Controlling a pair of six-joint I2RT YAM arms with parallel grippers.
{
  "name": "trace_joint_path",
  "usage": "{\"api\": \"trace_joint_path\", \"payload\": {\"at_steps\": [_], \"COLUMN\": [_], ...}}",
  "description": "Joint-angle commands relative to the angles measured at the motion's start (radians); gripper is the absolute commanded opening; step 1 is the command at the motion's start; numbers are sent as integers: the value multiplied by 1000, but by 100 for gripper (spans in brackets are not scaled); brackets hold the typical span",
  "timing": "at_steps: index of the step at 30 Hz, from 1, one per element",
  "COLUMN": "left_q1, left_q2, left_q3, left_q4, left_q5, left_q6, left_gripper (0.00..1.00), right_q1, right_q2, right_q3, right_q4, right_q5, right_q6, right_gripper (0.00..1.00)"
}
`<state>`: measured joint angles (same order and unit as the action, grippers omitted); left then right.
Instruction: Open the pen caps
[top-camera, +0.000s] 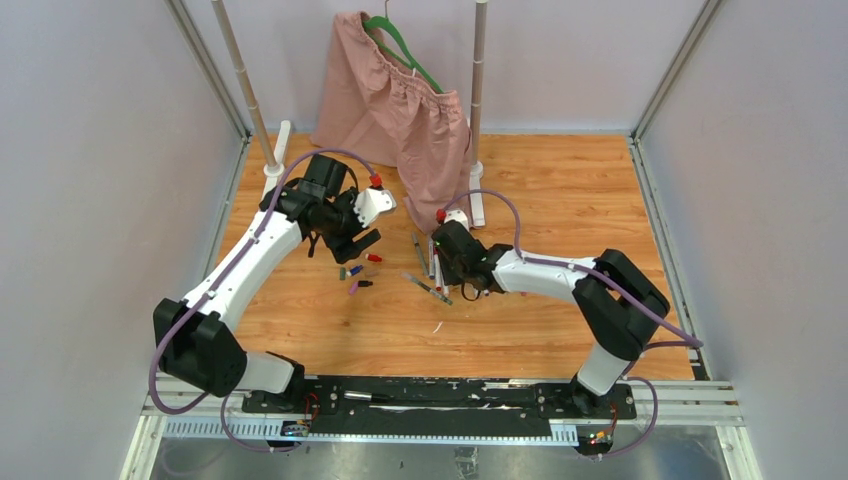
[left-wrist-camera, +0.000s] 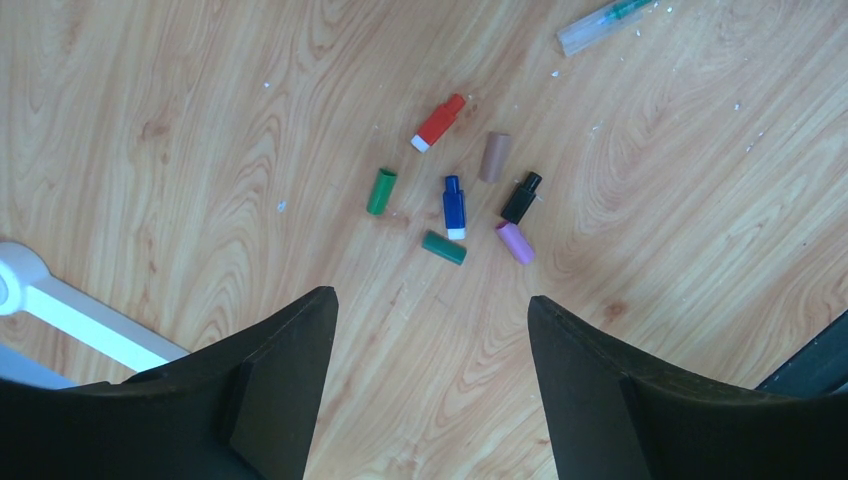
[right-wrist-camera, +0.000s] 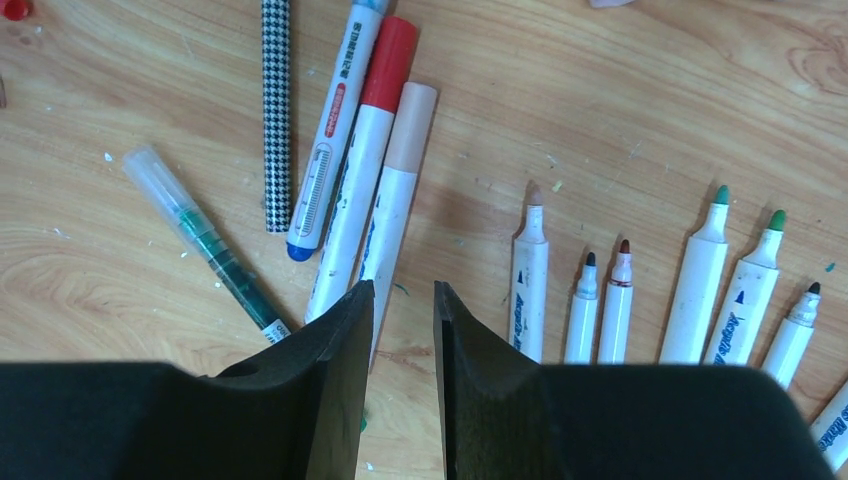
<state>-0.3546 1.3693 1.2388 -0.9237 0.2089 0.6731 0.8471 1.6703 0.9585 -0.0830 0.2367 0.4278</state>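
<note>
Left tool (left-wrist-camera: 430, 296) wide open over pen caps (left-wrist-camera: 454, 207), right tool (right-wrist-camera: 402, 290) barely open

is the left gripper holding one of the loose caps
No, the left gripper is open and empty; the loose caps lie on the table beyond its fingers.

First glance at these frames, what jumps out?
A pink garment on a green hanger hangs at the back. Loose coloured pen caps lie clustered below the open left gripper. Under the right gripper, a row of uncapped markers lies beside several capped pens.
</note>
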Motion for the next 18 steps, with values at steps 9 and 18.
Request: {"api": "trace_joint_path", "payload": {"at_steps": [9,18], "left_q1": [8,8], "left_q2": [-22,-26], "left_q3": [-2,-7], "left_q4": [-20,-20], "left_q5": [-2,1], "left_q6": [-10,0], "left_gripper": [75,76], "right_q1": [27,27], "right_q2": [69,104], "right_q3": [16,2], "right_q4": [-19,-8], "right_q5": [16,15], "right_q6": [24,24], "right_gripper": [32,27]}}
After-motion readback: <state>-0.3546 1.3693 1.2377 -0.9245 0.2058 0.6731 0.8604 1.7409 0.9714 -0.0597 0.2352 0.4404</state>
